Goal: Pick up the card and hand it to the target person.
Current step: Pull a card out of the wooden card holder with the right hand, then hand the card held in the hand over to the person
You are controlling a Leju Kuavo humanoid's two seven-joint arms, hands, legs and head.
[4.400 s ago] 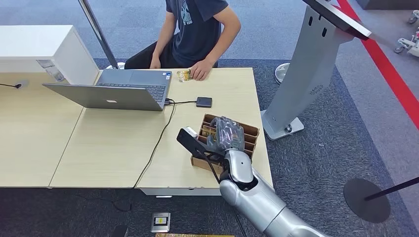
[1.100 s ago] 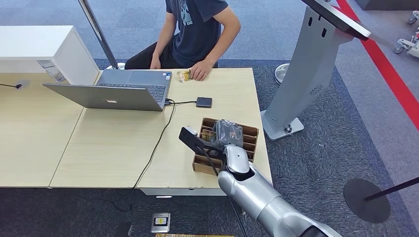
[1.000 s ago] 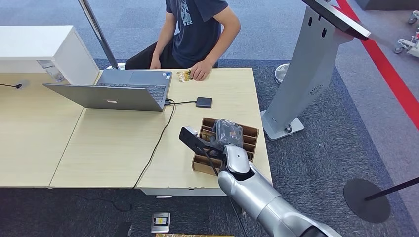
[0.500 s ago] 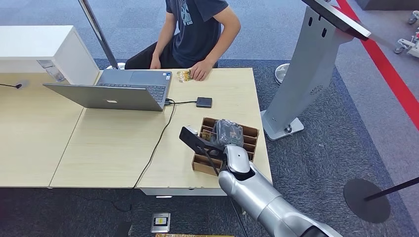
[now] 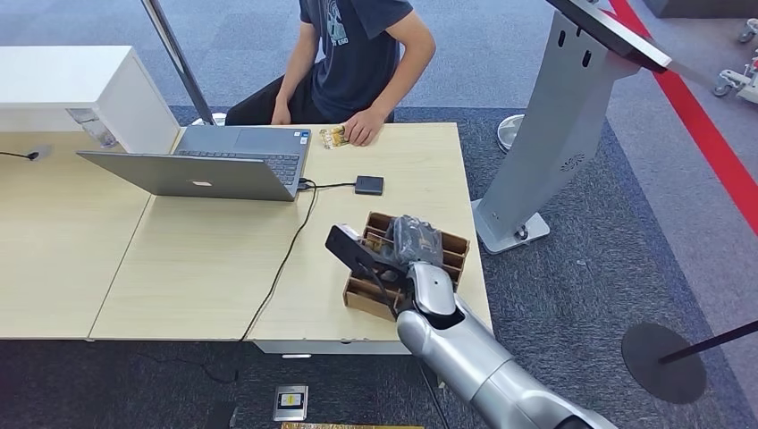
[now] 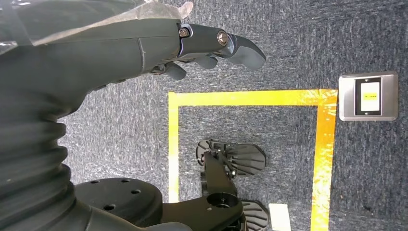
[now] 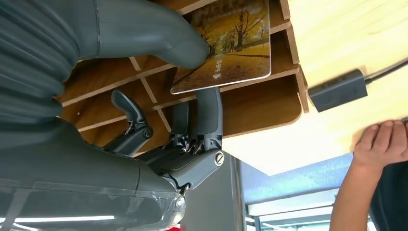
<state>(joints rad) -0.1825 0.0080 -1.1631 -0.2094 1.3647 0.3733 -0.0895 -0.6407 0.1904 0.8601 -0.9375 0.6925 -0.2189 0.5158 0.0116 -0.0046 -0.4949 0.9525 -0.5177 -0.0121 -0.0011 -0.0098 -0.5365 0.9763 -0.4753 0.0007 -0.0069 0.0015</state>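
My right hand [image 5: 411, 239] is over the wooden card box [image 5: 451, 246] near the table's front right corner. In the right wrist view the card [image 7: 231, 43], printed with yellow autumn trees, is pinched between the thumb [image 7: 159, 33] on its face and the fingers [image 7: 207, 108] behind it, above the box's dividers [image 7: 260, 103]. The target person [image 5: 357, 45] sits at the far side, one hand [image 5: 362, 131] resting on the table beside another small card [image 5: 332, 136]. My left hand [image 6: 144, 43] hangs over the carpet, fingers loosely apart, holding nothing.
An open laptop [image 5: 214, 165] sits at the left, with a cable [image 5: 286, 259] running off the table's front edge. A small black device [image 5: 368, 185] lies between the box and the person. A grey kiosk stand [image 5: 554, 116] rises right of the table.
My right hand has settled lower onto the box since the earliest frame. Over the last second it edged slightly, and the box's near corner shifted a little left.
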